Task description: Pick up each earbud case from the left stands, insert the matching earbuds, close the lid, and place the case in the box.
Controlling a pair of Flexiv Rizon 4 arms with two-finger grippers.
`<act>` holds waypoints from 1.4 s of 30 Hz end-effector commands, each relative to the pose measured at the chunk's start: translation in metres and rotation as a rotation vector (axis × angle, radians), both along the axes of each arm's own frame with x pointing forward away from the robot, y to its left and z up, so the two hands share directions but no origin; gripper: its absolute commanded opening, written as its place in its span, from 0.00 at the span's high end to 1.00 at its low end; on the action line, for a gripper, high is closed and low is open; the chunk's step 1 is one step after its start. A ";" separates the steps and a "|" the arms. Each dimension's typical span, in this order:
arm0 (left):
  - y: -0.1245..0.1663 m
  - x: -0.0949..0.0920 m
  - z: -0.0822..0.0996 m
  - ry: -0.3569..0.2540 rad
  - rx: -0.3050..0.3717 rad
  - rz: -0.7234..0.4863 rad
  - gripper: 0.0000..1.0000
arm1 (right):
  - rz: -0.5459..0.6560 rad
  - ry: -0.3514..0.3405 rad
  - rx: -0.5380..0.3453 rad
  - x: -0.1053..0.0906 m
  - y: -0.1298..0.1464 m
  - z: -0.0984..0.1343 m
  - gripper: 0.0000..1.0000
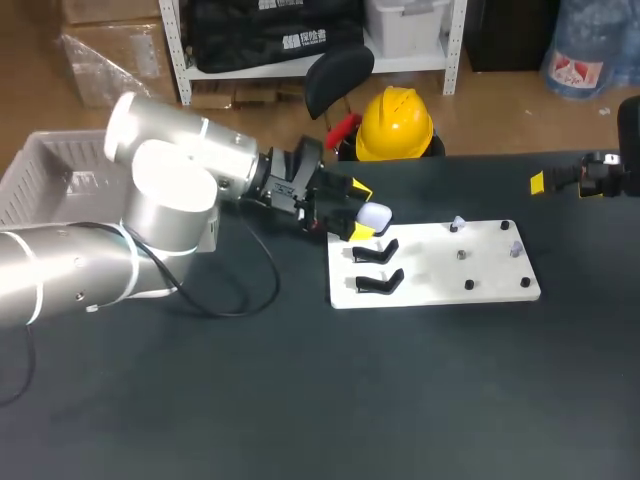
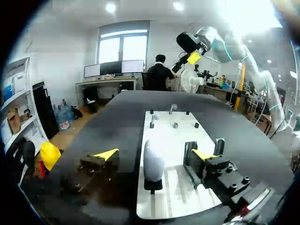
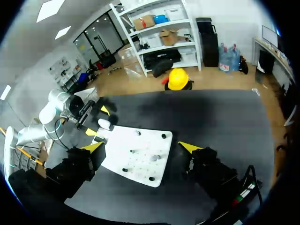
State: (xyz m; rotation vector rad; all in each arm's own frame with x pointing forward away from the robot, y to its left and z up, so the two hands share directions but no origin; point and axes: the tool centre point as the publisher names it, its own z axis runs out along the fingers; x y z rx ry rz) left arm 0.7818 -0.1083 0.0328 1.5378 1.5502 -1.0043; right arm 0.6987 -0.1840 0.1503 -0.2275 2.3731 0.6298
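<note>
My left hand (image 2: 154, 154) is spread wide, with one yellow finger on each side of the white earbud case (image 2: 152, 161). The fingers are not touching it. The case stands up on a small black stand (image 2: 153, 184) at the far left corner of the white board (image 1: 430, 272).

I think a few things could go wrong here. The case is smooth and round. If the fingers close too high or off to one side, it could pop out and fall on the worktop (image 1: 300, 400). If one finger gets there first, it could push the case over on its stand.

The near finger is just beside an empty stand (image 1: 375, 250). It could bump that stand, and the board might slide.

Little pieces (image 1: 458, 223) sit on pegs on the right part of the board, and a shake could knock them loose.

My right hand (image 3: 141, 146) is far off to the right, spread and holding nothing. The box (image 1: 40, 170) is at the far left.
</note>
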 end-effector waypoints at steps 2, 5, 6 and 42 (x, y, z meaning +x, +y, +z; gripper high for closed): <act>-0.007 0.012 -0.011 0.016 -0.003 -0.019 0.05 | 0.002 0.000 0.002 0.001 0.000 -0.001 0.00; -0.008 0.013 -0.015 0.020 -0.003 -0.019 0.08 | 0.002 0.000 0.002 0.001 0.000 -0.001 0.00; -0.009 0.014 -0.016 0.021 -0.003 -0.019 0.08 | 0.002 0.000 0.002 0.001 0.000 -0.001 0.00; -0.012 0.010 -0.024 0.040 -0.007 -0.031 0.60 | 0.002 0.000 0.002 0.001 0.000 -0.001 0.00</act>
